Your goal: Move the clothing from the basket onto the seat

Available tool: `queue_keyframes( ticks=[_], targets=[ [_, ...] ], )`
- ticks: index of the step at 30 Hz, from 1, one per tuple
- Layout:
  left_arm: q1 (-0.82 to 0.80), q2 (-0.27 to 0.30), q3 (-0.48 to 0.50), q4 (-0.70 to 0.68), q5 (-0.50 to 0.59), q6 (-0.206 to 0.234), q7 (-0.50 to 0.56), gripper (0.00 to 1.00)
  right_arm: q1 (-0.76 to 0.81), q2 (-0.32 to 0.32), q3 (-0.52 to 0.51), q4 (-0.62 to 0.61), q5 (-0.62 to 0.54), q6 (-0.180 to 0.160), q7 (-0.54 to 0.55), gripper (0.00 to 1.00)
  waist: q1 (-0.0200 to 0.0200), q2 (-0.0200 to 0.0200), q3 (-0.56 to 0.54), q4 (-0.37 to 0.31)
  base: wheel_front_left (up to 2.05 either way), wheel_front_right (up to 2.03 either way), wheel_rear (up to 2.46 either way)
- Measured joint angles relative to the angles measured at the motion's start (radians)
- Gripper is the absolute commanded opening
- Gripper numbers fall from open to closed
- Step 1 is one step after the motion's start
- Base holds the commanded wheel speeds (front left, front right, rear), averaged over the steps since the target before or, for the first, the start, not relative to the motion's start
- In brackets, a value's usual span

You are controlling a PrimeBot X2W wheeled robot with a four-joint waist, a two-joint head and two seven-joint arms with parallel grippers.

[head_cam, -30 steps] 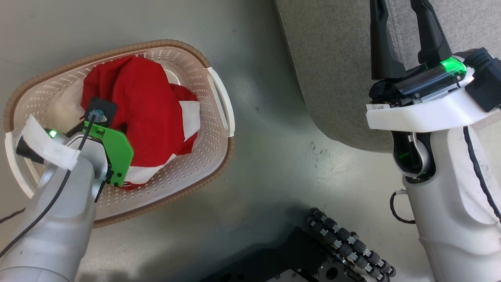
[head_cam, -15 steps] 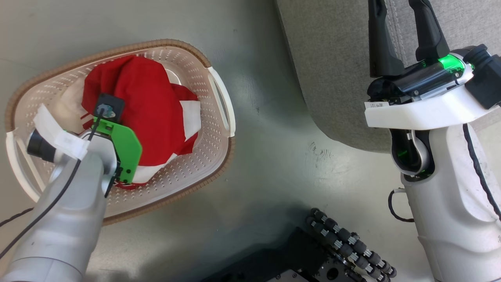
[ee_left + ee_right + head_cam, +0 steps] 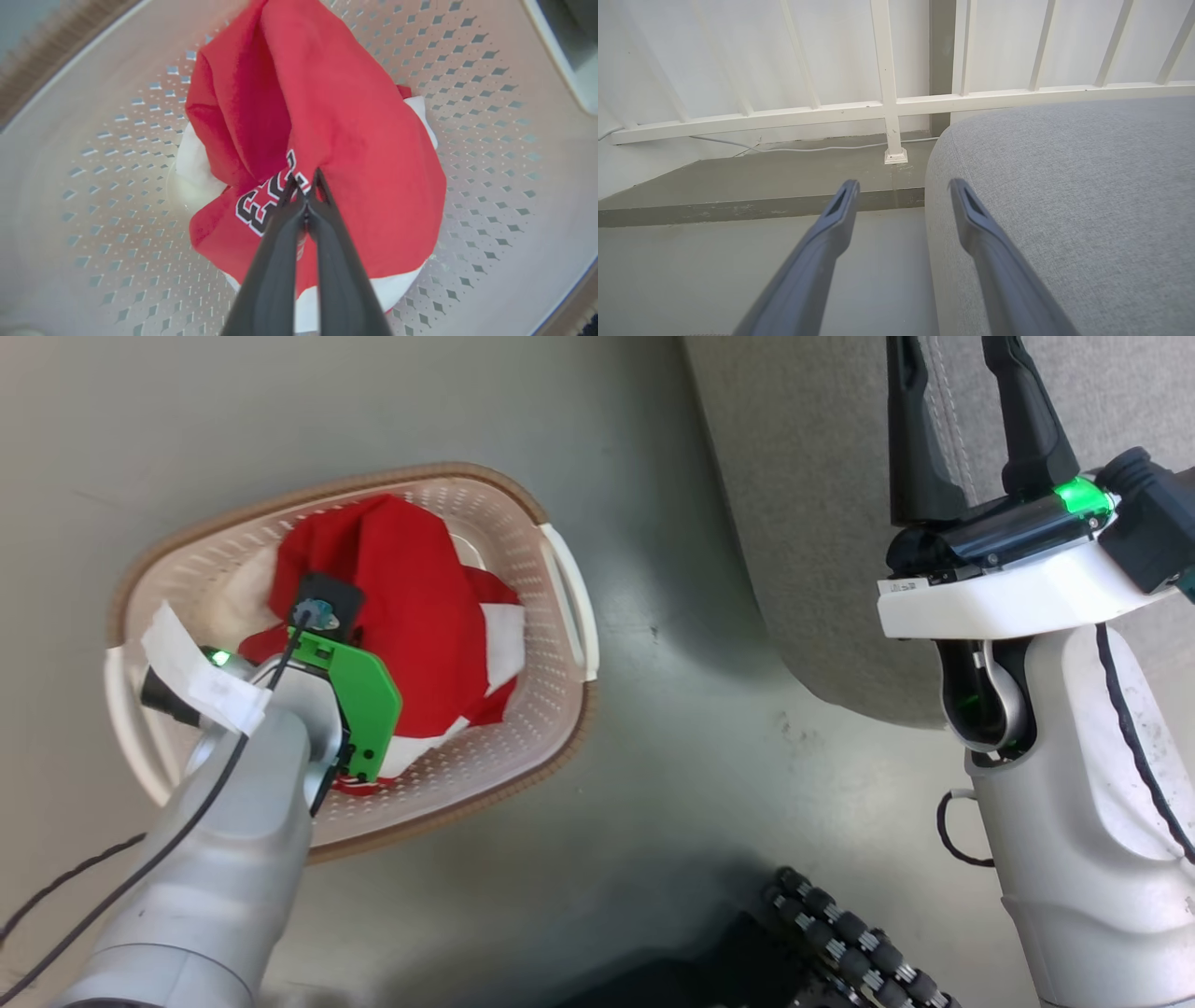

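Note:
The clothing [image 3: 420, 588] is a heap of red fabric with white panels inside the cream basket [image 3: 523, 747], which stands on the floor at the left. Along the left wrist view, my left gripper [image 3: 306, 179] is shut on a raised fold of the clothing [image 3: 355, 140], beside white block lettering [image 3: 254, 207]. The perforated basket wall [image 3: 490, 140] surrounds it. In the head view my left wrist covers those fingers. The grey seat [image 3: 803, 476] lies at the upper right. My right gripper [image 3: 903, 186] hangs open and holds nothing over the rounded corner of the seat [image 3: 1087, 186].
Grey-green floor separates the basket from the seat. My base with its dark rollers [image 3: 859, 943] sits at the bottom. Beyond the seat are a white railing [image 3: 887, 107], a floor ledge [image 3: 761, 205] and a white cable [image 3: 808, 149].
The whole head picture has shifted right and down, so the camera has moved. My left wrist has edged towards the basket's middle, still over the red heap. The right gripper stays open.

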Motion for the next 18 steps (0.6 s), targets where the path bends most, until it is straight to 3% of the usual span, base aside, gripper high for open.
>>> queue_keyframes(
  ticks=[18],
  targets=[
    [0.094, -0.031, -0.025, -0.007, -0.098, -0.001, -0.176, 0.00, 0.091, -0.016, -0.024, 0.101, -0.034, 0.014, 0.000, 1.00, -0.0001, 0.0000, -0.194, 0.134, 0.00, 0.00, 0.00]
  ],
)
